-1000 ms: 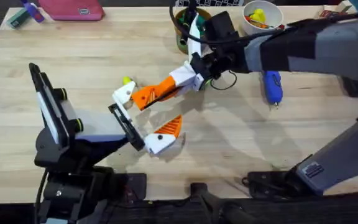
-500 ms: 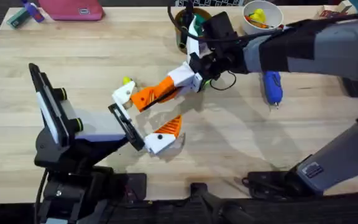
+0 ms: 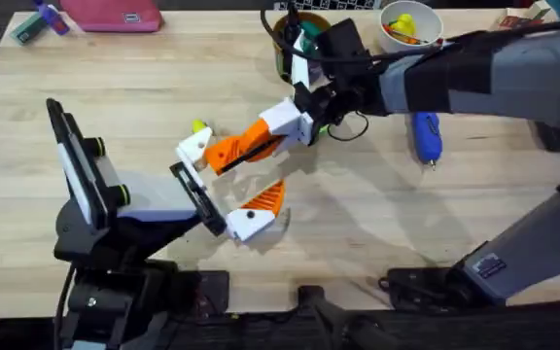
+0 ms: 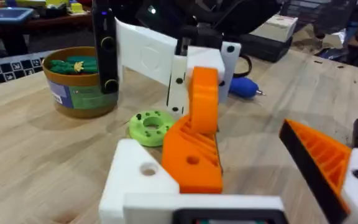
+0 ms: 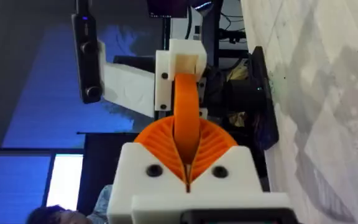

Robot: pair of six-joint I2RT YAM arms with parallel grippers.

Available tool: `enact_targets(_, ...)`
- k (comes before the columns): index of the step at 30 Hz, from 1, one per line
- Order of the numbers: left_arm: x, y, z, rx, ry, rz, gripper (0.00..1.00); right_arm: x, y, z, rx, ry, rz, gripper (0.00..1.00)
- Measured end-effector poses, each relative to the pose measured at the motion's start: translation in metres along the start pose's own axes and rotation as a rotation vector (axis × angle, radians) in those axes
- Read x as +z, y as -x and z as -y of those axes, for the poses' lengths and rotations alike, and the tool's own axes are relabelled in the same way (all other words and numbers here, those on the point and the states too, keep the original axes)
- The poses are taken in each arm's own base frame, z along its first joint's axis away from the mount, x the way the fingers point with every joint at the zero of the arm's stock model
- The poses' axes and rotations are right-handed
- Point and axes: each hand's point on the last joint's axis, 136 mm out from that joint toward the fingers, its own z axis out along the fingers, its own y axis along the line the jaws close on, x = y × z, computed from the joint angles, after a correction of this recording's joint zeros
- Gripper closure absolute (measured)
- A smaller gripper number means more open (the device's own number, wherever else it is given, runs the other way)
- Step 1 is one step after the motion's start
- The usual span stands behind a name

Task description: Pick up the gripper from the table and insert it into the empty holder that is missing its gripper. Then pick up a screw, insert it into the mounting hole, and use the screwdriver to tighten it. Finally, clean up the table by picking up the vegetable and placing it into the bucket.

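Note:
The orange wedge-shaped gripper (image 3: 233,148) is clamped in my right gripper (image 3: 265,134), which is shut on it between orange ribbed pads (image 5: 160,140). The wedge's far end rests against the white holder (image 3: 193,147), the bare jaw block of my left gripper (image 3: 229,180). In the left wrist view the orange gripper (image 4: 194,140) stands on the holder (image 4: 135,180) beside its mounting hole. My left gripper is open; its other jaw block carries its own orange wedge (image 3: 265,199). The yellow-and-green vegetable (image 3: 198,125) lies just behind the holder. The blue screwdriver (image 3: 426,134) lies to the right. The green bucket (image 3: 286,44) is partly hidden by my right arm.
A flat green disc with holes (image 4: 151,124) lies near the bucket (image 4: 79,81). A white bowl (image 3: 411,24) with a yellow toy stands at the back right. A pink case (image 3: 115,15) lies at the back left edge.

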Motion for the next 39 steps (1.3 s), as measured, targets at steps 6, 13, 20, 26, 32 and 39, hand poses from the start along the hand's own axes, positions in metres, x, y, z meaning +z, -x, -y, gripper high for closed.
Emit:
enact_targets(6, 0.000, 0.000, 0.000, -0.001, 0.000, 0.000, 0.015, 0.004, 0.001, -0.001, -0.029, -0.005, -0.006, 0.993)
enact_targets(13, 0.000, 0.000, 0.000, -0.002, 0.000, 0.000, 0.015, 0.005, 0.005, -0.002, -0.038, -0.017, 0.001, 0.993)
enact_targets(20, 0.000, 0.000, -0.001, 0.004, 0.008, 0.001, 0.015, 0.008, 0.018, -0.006, -0.021, -0.041, 0.012, 0.993)
enact_targets(26, 0.000, 0.000, -0.002, 0.003, 0.012, 0.001, 0.015, 0.015, 0.026, -0.004, 0.014, -0.042, 0.000, 0.993)
enact_targets(32, 0.000, 0.000, -0.002, -0.002, 0.013, 0.001, 0.015, 0.020, 0.031, -0.002, 0.002, -0.030, -0.019, 0.993)
enact_targets(39, 0.000, 0.000, -0.003, 0.000, 0.016, 0.001, 0.015, 0.020, 0.032, -0.003, -0.010, -0.032, -0.019, 0.993)
